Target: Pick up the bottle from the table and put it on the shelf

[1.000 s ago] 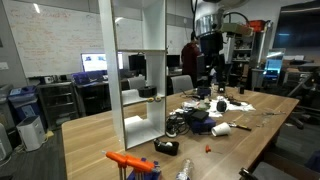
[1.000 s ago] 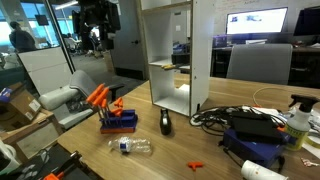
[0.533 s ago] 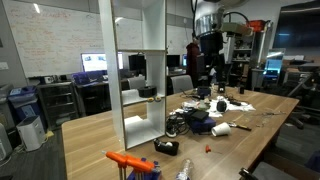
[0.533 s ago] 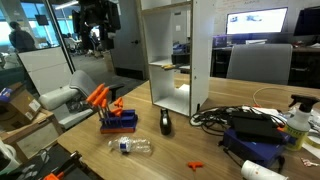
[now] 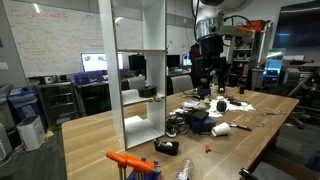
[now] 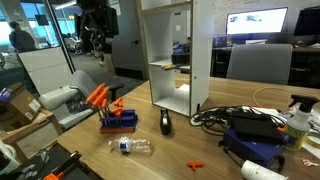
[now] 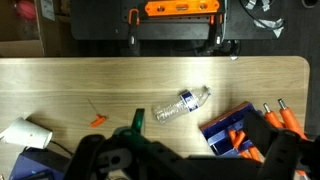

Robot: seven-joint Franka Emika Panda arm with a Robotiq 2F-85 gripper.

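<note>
Shifting slightly, the black gripper (image 7: 188,158), jaws apart, hovers high over the small clear plastic bottle (image 7: 182,104); descent likely next.

readable text: none can be made out in any view.
whiteboard (image 5: 50,40): faint handwriting is seen, too small to be read.
monitor (image 6: 257,20): a lit screen is shown, its content illegible.
bottle (image 7: 181,104): a label is carried, its print blurred.
</note>
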